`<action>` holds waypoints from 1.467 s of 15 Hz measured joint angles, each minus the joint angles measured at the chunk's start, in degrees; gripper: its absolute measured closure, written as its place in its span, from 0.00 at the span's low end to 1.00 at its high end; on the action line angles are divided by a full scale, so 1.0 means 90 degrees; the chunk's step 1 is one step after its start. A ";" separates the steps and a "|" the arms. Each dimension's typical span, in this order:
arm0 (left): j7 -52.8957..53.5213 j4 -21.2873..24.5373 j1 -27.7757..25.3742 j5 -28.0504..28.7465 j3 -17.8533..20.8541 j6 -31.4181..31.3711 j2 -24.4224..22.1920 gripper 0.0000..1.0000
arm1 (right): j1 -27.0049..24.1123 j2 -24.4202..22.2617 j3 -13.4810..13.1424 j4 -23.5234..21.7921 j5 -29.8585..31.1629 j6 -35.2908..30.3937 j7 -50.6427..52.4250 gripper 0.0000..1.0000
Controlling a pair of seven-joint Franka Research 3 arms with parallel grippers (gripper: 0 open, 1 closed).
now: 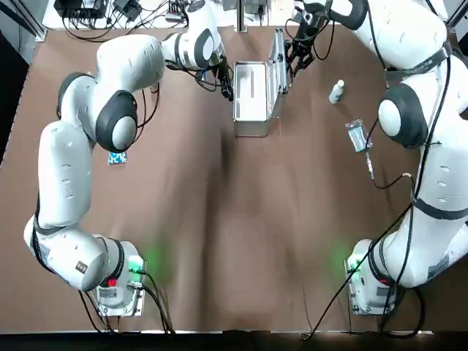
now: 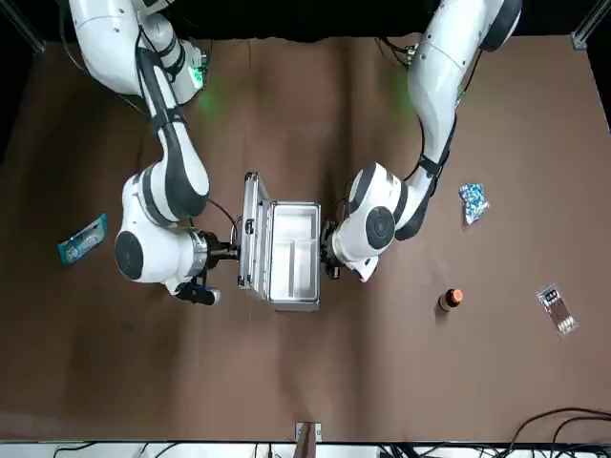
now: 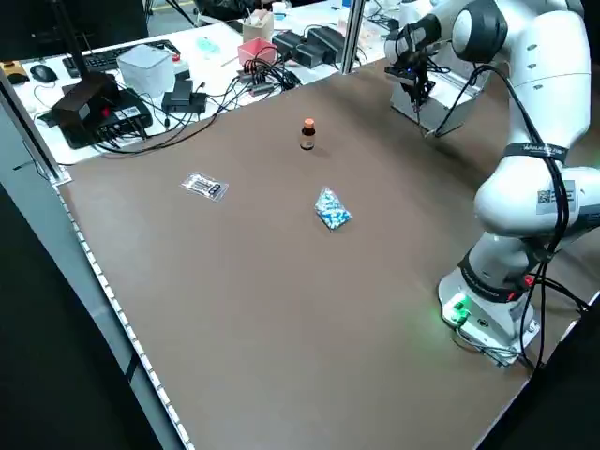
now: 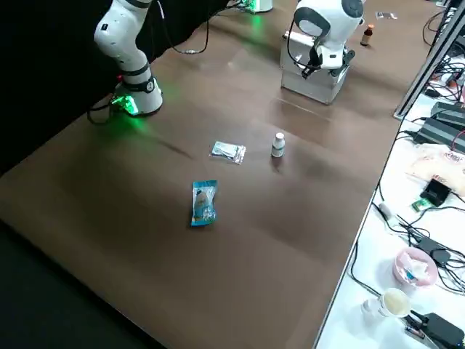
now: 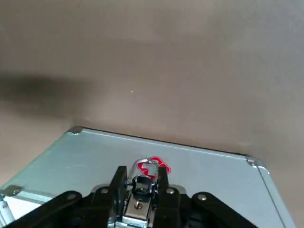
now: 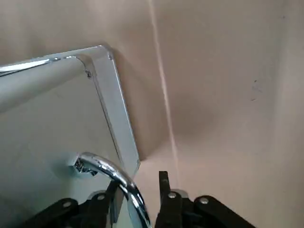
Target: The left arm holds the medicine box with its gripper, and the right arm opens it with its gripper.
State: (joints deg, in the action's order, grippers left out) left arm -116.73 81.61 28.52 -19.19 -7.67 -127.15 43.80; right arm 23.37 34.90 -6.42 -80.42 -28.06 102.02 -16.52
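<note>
The silver medicine box stands open at the far middle of the table, its white inside showing. Its lid is upright on the robot's right side. My left gripper is at the box's left wall, shut on a metal latch between its fingers. My right gripper is behind the raised lid, open around the lid's chrome handle, with one finger on each side of it.
On the robot's right lie a white bottle, a clear packet and a teal packet. On its left are a blue blister pack, a brown bottle and a small sachet. A cluttered bench borders the table.
</note>
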 joint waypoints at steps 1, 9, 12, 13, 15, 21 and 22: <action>0.0000 0.0000 0.0000 0.0000 0.0000 0.0000 0.0000 0.70 | -0.0033 0.0000 0.0000 -0.0008 -0.0004 -0.0014 0.0063 0.63; 0.0000 -0.0002 0.0000 0.0000 -0.0001 0.0000 -0.0001 0.70 | -0.0160 0.0058 0.0001 -0.0059 -0.0124 -0.0185 0.0484 0.57; -0.0001 -0.0002 -0.0001 0.0000 -0.0001 0.0001 0.0000 0.70 | -0.0265 0.0080 -0.0002 -0.0063 -0.0260 -0.0312 0.0653 0.36; -0.0001 -0.0002 -0.0001 0.0000 -0.0001 0.0001 0.0000 0.70 | -0.0300 0.0088 -0.0002 -0.0063 -0.0308 -0.0350 0.0675 0.27; -0.0001 -0.0002 -0.0001 0.0000 -0.0001 0.0001 0.0000 0.70 | -0.0336 0.0093 -0.0002 -0.0063 -0.0440 -0.0481 0.0715 0.09; -0.0001 0.0000 -0.0003 0.0000 -0.0001 0.0001 0.0000 0.70 | -0.0587 0.0092 -0.0010 0.0022 -0.1033 -0.1450 0.0777 0.01; -0.0001 0.0000 -0.0003 0.0000 -0.0001 0.0001 0.0000 0.70 | -0.0682 0.0088 -0.0014 0.0091 -0.1035 -0.1651 0.0827 0.01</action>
State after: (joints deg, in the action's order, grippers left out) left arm -116.74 81.60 28.49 -19.19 -7.68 -127.13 43.80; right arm 17.23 35.69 -6.55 -79.60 -37.37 87.17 -9.08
